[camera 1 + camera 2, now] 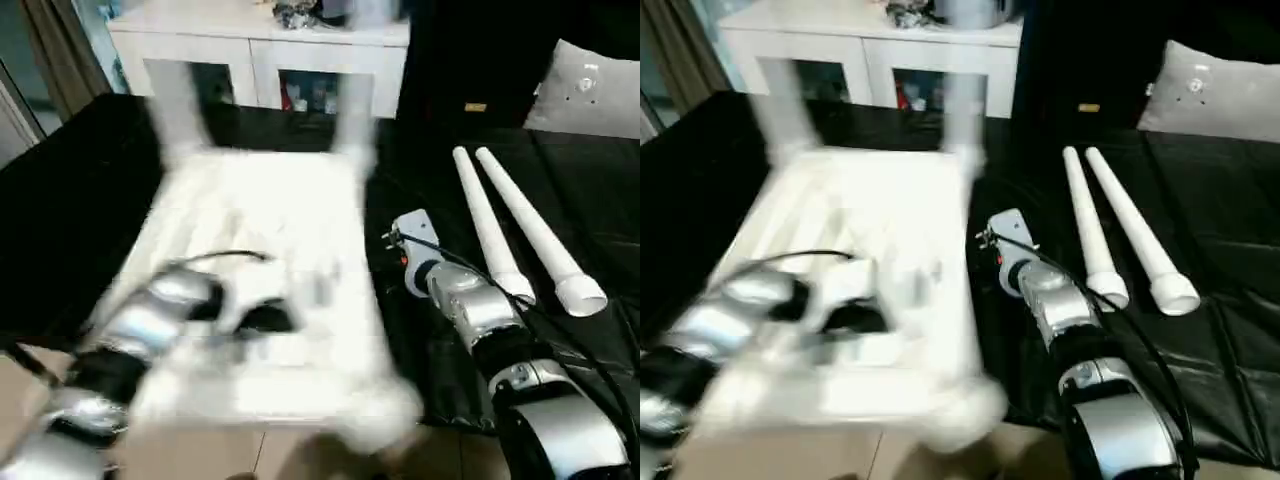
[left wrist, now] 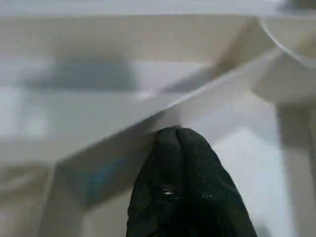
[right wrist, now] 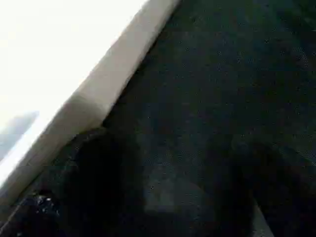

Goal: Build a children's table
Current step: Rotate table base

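The children's table top (image 1: 262, 200) lies upside down on a black cloth, ribbed underside up. Two white legs (image 1: 180, 110) (image 1: 355, 112) stand in its far corners. Two more legs (image 1: 488, 228) (image 1: 540, 238) lie side by side on the cloth to the right. My left gripper (image 1: 266, 320) is down among the ribs in the near part of the underside, shut. In the left wrist view its fingertips (image 2: 177, 136) press together against a slanting rib (image 2: 212, 89), with nothing between them. My right gripper (image 3: 173, 197) is open over the black cloth, beside the top's right edge (image 3: 98, 94).
A white cabinet with glass doors (image 1: 262, 50) stands behind the work area. A grey cushion (image 1: 590, 90) lies at the far right. The black cloth (image 1: 590, 190) ends near the front, where tan floor (image 1: 300, 455) shows beneath the top's near edge.
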Robot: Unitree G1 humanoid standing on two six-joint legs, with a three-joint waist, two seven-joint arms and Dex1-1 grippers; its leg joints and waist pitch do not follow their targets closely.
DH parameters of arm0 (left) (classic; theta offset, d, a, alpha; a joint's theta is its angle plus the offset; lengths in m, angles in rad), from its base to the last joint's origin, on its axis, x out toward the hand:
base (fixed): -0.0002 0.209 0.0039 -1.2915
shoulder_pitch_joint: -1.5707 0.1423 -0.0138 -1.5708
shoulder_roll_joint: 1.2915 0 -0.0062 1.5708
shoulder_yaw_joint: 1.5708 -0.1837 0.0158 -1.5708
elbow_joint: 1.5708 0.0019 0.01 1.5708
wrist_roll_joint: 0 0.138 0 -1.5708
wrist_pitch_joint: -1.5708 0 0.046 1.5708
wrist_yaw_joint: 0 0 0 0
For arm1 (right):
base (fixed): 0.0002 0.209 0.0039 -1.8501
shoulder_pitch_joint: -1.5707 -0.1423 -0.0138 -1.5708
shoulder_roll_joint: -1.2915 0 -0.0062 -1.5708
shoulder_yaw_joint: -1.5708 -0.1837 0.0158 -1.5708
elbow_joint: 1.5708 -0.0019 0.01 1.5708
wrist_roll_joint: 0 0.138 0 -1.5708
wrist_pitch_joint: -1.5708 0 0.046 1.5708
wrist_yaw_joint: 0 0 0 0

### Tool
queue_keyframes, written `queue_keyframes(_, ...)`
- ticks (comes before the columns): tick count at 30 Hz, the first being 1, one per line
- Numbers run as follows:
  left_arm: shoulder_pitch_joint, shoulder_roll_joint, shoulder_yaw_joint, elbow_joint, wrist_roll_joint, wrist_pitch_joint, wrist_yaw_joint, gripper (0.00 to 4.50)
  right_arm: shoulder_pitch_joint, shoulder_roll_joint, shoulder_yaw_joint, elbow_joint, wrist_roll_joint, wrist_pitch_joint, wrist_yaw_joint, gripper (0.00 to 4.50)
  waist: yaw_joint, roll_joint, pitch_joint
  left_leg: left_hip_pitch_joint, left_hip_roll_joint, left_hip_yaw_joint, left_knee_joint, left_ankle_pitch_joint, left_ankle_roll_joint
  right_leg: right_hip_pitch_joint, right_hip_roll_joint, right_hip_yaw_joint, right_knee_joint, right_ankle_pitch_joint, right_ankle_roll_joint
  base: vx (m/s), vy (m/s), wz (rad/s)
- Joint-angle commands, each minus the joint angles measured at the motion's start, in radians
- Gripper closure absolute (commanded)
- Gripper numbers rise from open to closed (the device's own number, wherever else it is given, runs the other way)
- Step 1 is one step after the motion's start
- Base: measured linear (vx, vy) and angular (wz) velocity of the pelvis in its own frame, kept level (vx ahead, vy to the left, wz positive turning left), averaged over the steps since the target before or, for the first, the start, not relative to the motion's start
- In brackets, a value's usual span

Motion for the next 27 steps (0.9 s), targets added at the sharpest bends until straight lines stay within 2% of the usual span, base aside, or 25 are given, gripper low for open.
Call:
queue_keyframes(1, -0.052, -0.01, 0.023, 0.021, 0.017, -0.037, 0.085, 4.45, -0.007, 0.014, 0.009, 0.0, 0.0, -0.01, 0.007, 0.0, -0.002, -0.011, -0.066, -0.002, 0.007, -0.004, -0.074, -0.267, 0.005, 0.06, -0.051, 0.043, -0.087, -0.477, -0.109, 0.0, 0.0, 0.0)
queue_keyframes(2, -0.109, -0.043, 0.03, 0.108, 0.052, -0.09, 0.217, 4.45, -0.004, -0.001, -0.005, -0.015, -0.001, -0.008, -0.007, 0.0, -0.005, -0.01, -0.068, -0.005, 0.006, -0.005, -0.073, -0.258, 0.008, 0.06, -0.05, 0.042, -0.088, -0.478, -0.103, 0.0, 0.0, 0.0)
queue_keyframes(3, -0.119, -0.048, 0.031, 0.123, 0.057, -0.096, 0.24, 4.45, -0.003, -0.004, -0.008, -0.019, -0.001, -0.007, -0.009, 0.0, -0.009, -0.011, -0.065, -0.003, 0.003, -0.003, -0.072, -0.262, 0.011, 0.056, -0.044, 0.04, -0.094, -0.489, -0.095, 0.0, 0.0, 0.0)
queue_keyframes(4, -0.143, -0.058, 0.034, 0.157, 0.07, -0.111, 0.29, 4.45, -0.001, -0.011, -0.013, -0.029, -0.001, -0.006, -0.014, 0.0, -0.007, -0.013, -0.07, 0.001, 0.003, -0.002, -0.069, -0.253, 0.014, 0.055, -0.045, 0.042, -0.091, -0.47, -0.098, 0.0, 0.0, 0.0)
queue_keyframes(5, -0.155, -0.063, 0.036, 0.176, 0.077, -0.12, 0.314, 4.45, 0.0, -0.015, -0.016, -0.033, 0.0, -0.006, -0.016, 0.0, -0.007, -0.009, -0.071, -0.002, 0.003, -0.003, -0.069, -0.245, 0.015, 0.059, -0.045, 0.041, -0.088, -0.458, -0.099, 0.0, 0.0, 0.0)
queue_keyframes(6, -0.175, -0.068, 0.034, 0.207, 0.096, -0.143, 0.359, 4.45, 0.003, -0.024, -0.02, -0.046, -0.001, -0.003, -0.022, 0.0, -0.007, -0.011, -0.073, -0.008, 0.005, -0.005, -0.069, -0.224, 0.019, 0.063, -0.047, 0.041, -0.082, -0.425, -0.106, 0.0, 0.0, 0.0)
queue_keyframes(7, -0.197, -0.078, 0.036, 0.247, 0.112, -0.165, 0.409, 4.45, 0.01, -0.037, -0.026, -0.071, -0.002, 0.0, -0.028, 0.0, -0.009, -0.014, -0.072, -0.009, 0.003, -0.003, -0.068, -0.218, 0.026, 0.061, -0.043, 0.039, -0.087, -0.424, -0.104, 0.0, 0.0, 0.0)
queue_keyframes(8, -0.216, -0.087, 0.04, 0.285, 0.122, -0.185, 0.459, 4.45, 0.014, -0.048, -0.035, -0.093, -0.004, 0.001, -0.035, 0.0, -0.005, -0.015, -0.078, -0.009, 0.002, -0.001, -0.063, -0.189, 0.034, 0.062, -0.044, 0.043, -0.081, -0.376, -0.116, 0.0, 0.0, 0.0)
queue_keyframes(11, -0.256, -0.107, 0.038, 0.381, 0.149, -0.247, 0.564, 4.45, 0.027, -0.08, -0.059, -0.165, 0.012, 0.014, -0.024, 0.0, 0.001, -0.007, -0.084, -0.013, 0.005, -0.002, -0.06, -0.139, 0.053, 0.066, -0.04, 0.044, -0.064, -0.242, -0.155, 0.0, 0.0, 0.0)
queue_keyframes(12, -0.264, -0.113, 0.039, 0.41, 0.15, -0.267, 0.579, 4.45, 0.034, -0.091, -0.069, -0.205, 0.025, 0.027, -0.01, 0.0, 0.004, -0.012, -0.087, -0.014, 0.006, -0.002, -0.057, -0.117, 0.062, 0.069, -0.04, 0.043, -0.058, -0.193, -0.171, 0.0, 0.0, 0.0)
queue_keyframes(13, -0.269, -0.12, 0.049, 0.431, 0.138, -0.282, 0.581, 4.45, 0.044, -0.1, -0.083, -0.253, 0.035, 0.04, -0.011, 0.0, 0.008, -0.005, -0.089, -0.017, 0.004, -0.002, -0.055, -0.093, 0.074, 0.071, -0.04, 0.045, -0.052, -0.141, -0.188, 0.0, 0.0, 0.0)
queue_keyframes(14, -0.27, -0.124, 0.056, 0.439, 0.128, -0.288, 0.578, 4.45, 0.05, -0.103, -0.089, -0.276, 0.039, 0.045, -0.017, 0.0, 0.012, -0.01, -0.09, -0.017, 0.005, -0.001, -0.053, -0.076, 0.085, 0.072, -0.041, 0.046, -0.048, -0.105, -0.201, 0.0, 0.0, 0.0)
queue_keyframes(15, -0.263, -0.129, 0.069, 0.428, 0.108, -0.288, 0.559, 4.45, 0.056, -0.11, -0.091, -0.3, 0.036, 0.053, -0.021, 0.0, 0.013, -0.012, -0.09, -0.018, 0.004, -0.001, -0.053, -0.07, 0.09, 0.072, -0.041, 0.046, -0.046, -0.092, -0.209, 0.0, 0.0, 0.0)
queue_keyframes(16, -0.251, -0.136, 0.092, 0.407, 0.073, -0.287, 0.521, 4.45, 0.064, -0.116, -0.101, -0.332, 0.034, 0.063, -0.042, 0.0, 0.017, -0.003, -0.089, -0.017, 0.005, -0.001, -0.052, -0.067, 0.092, 0.071, -0.043, 0.046, -0.044, -0.089, -0.221, 0.0, 0.0, 0.0)
queue_keyframes(17, -0.24, -0.139, 0.108, 0.384, 0.052, -0.278, 0.502, 4.45, 0.067, -0.12, -0.114, -0.349, 0.022, 0.069, -0.086, 0.0, 0.018, -0.008, -0.088, -0.016, 0.005, 0.002, -0.053, -0.069, 0.091, 0.07, -0.044, 0.048, -0.046, -0.092, -0.229, 0.0, 0.0, 0.0)
queue_keyframes(18, -0.227, -0.14, 0.121, 0.357, 0.033, -0.265, 0.49, 4.45, 0.07, -0.126, -0.123, -0.364, 0.01, 0.081, -0.117, 0.0, 0.02, -0.006, -0.087, -0.016, 0.006, 0.002, -0.054, -0.073, 0.086, 0.07, -0.045, 0.048, -0.046, -0.098, -0.233, 0.0, 0.0, 0.0)
queue_keyframes(19, -0.22, -0.142, 0.131, 0.345, 0.019, -0.261, 0.485, 4.45, 0.073, -0.132, -0.13, -0.379, 0.001, 0.094, -0.14, 0.0, 0.018, -0.009, -0.087, -0.015, 0.005, 0.003, -0.054, -0.091, 0.079, 0.07, -0.043, 0.047, -0.049, -0.118, -0.233, 0.0, 0.0, 0.0)
queue_keyframes(20, -0.206, -0.146, 0.147, 0.315, -0.012, -0.245, 0.464, 4.28, 0.074, -0.138, -0.14, -0.398, 0.005, 0.142, -0.145, 0.0, 0.017, -0.006, -0.086, -0.013, 0.003, 0.004, -0.054, -0.114, 0.073, 0.067, -0.042, 0.046, -0.053, -0.15, -0.227, 0.0, 0.0, 0.0)
queue_keyframes(22, -0.169, -0.149, 0.168, 0.23, -0.069, -0.204, 0.428, 4.28, 0.063, -0.155, -0.158, -0.423, 0.011, 0.289, -0.147, 0.0, 0.016, -0.008, -0.082, -0.012, 0.004, 0.003, -0.057, -0.131, 0.069, 0.072, -0.041, 0.046, -0.057, -0.189, -0.221, 0.0, 0.0, 0.0)
queue_keyframes(23, -0.162, -0.149, 0.17, 0.213, -0.077, -0.196, 0.423, 4.16, 0.06, -0.158, -0.16, -0.425, 0.011, 0.313, -0.148, 0.0, 0.017, -0.007, -0.081, -0.012, 0.007, 0.003, -0.058, -0.139, 0.062, 0.07, -0.043, 0.045, -0.059, -0.215, -0.216, 0.0, 0.0, 0.0)
queue_keyframes(24, -0.107, -0.147, 0.166, 0.077, -0.125, -0.116, 0.387, 4.07, 0.043, -0.178, -0.159, -0.424, 0.013, 0.398, -0.133, 0.0, 0.017, -0.004, -0.08, -0.011, 0.007, 0.004, -0.058, -0.147, 0.058, 0.068, -0.043, 0.045, -0.062, -0.23, -0.212, 0.0, 0.0, 0.0)
queue_keyframes(25, -0.068, -0.147, 0.163, -0.016, -0.155, -0.064, 0.361, 4.0, 0.036, -0.191, -0.155, -0.429, 0.021, 0.433, -0.112, 0.0, 0.016, -0.006, -0.081, -0.012, 0.014, 0.0, -0.06, -0.151, 0.046, 0.073, -0.047, 0.045, -0.057, -0.237, -0.217, 0.0, 0.0, 0.0)
queue_keyframes(26, -0.041, -0.155, 0.17, -0.078, -0.177, -0.023, 0.367, 3.92, 0.04, -0.195, -0.159, -0.444, 0.026, 0.43, -0.108, 0.0, 0.017, -0.005, -0.08, -0.011, 0.011, 0.004, -0.058, -0.154, 0.049, 0.065, -0.045, 0.046, -0.063, -0.247, -0.212, 0.0, 0.0, 0.0)
queue_keyframes(27, -0.041, -0.155, 0.17, -0.078, -0.177, -0.023, 0.367, 3.71, 0.04, -0.195, -0.159, -0.444, 0.026, 0.43, -0.108, 0.0, 0.015, -0.005, -0.08, -0.012, 0.013, 0.005, -0.057, -0.157, 0.045, 0.066, -0.045, 0.047, -0.06, -0.245, -0.21, 0.0, 0.0, 0.0)
